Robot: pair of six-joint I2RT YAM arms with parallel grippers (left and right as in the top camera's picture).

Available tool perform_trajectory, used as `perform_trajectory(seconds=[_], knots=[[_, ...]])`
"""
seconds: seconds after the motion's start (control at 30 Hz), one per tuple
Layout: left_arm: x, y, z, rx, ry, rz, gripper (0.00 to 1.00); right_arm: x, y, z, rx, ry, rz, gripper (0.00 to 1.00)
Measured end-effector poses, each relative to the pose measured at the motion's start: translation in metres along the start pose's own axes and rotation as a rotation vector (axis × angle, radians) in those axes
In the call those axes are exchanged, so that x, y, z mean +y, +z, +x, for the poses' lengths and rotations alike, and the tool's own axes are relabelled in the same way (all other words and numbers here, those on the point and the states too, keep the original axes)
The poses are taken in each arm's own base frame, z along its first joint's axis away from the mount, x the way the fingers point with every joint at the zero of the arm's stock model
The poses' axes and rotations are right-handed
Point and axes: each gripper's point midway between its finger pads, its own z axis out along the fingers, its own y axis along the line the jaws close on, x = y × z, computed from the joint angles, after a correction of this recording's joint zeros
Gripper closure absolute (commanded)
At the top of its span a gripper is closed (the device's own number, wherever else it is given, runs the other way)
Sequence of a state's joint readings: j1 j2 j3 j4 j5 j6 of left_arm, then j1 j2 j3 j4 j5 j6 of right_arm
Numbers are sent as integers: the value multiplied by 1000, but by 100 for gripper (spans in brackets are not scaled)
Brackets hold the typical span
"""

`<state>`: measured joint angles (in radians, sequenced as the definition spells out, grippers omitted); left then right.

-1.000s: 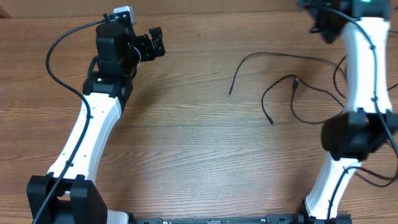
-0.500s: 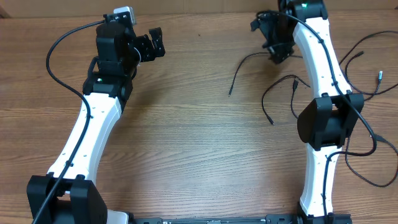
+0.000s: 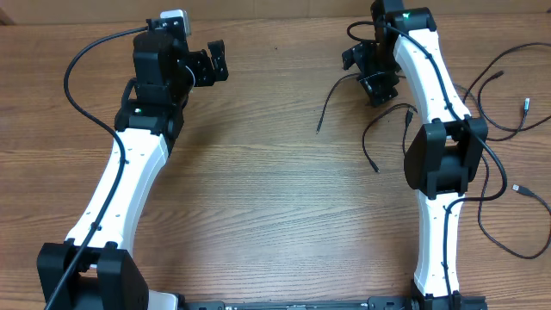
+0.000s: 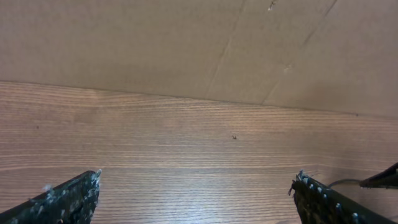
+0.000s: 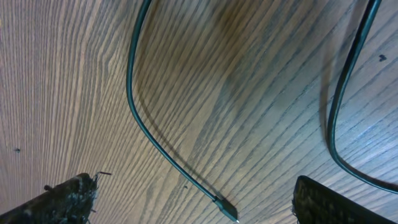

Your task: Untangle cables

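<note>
Jaws of the left gripper stand wide apart over bare table, holding nothing. Rightward, the cables lie loosely spread across the table's right side. The right gripper hovers there, spread and empty, above one cord near its plug end. It should descend straight, straddle that cord, close, then draw it clear of its neighbours.

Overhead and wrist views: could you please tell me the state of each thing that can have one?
Left hand: open, holding nothing, above the table.
Right hand: open, holding nothing, above a cable.
Cable under the right hand: slack on the table, plug end free, not gripped.
Other cables: loose on the table, spread out, none gripped.
</note>
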<state>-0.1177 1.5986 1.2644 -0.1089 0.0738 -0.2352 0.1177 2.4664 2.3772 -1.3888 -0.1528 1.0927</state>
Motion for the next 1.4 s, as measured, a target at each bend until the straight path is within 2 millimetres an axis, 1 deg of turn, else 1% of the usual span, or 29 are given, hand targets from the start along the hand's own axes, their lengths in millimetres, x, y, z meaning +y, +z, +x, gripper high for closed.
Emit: perform_trajectory(seconds=[0.1, 0.17, 0.27, 0.3, 0.4, 0.43, 0.53, 0.63, 0.87, 1.07, 1.2, 1.3, 1.4], knots=[[0, 0, 0, 1, 4, 0, 0, -4, 0, 0, -2, 6, 18, 2], [0, 0, 1, 4, 7, -1, 0, -14, -1, -1, -7, 18, 57, 2], [1, 0, 6, 24, 5, -6, 1, -48, -6, -3, -2, 57, 188, 2], [2, 0, 7, 30, 5, -8, 0, -62, -9, -6, -4, 76, 240, 1], [3, 0, 11, 44, 4, -11, 0, -89, -18, -23, -36, 117, 327, 1], [3, 0, 11, 47, 3, -11, 0, -95, -20, -30, -51, 124, 344, 0], [3, 0, 12, 48, 4, -12, 0, -104, -24, -46, -94, 122, 367, 0], [3, 0, 12, 48, 3, -12, 0, -106, -25, -49, -109, 91, 379, 0], [4, -1, 16, 66, 2, -16, 1, -105, -25, -47, -115, -14, 398, 0], [5, -1, 20, 81, 1, -19, 0, -103, -28, -49, -121, -39, 394, 0], [5, -1, 21, 87, 1, -21, 0, -89, -40, -54, -153, -46, 339, 0], [6, -1, 26, 106, -1, -25, 0, -76, -53, -59, -187, -65, 282, 0], [7, -2, 29, 118, -2, -28, 0, -55, -72, -66, -237, -100, 195, 0]])
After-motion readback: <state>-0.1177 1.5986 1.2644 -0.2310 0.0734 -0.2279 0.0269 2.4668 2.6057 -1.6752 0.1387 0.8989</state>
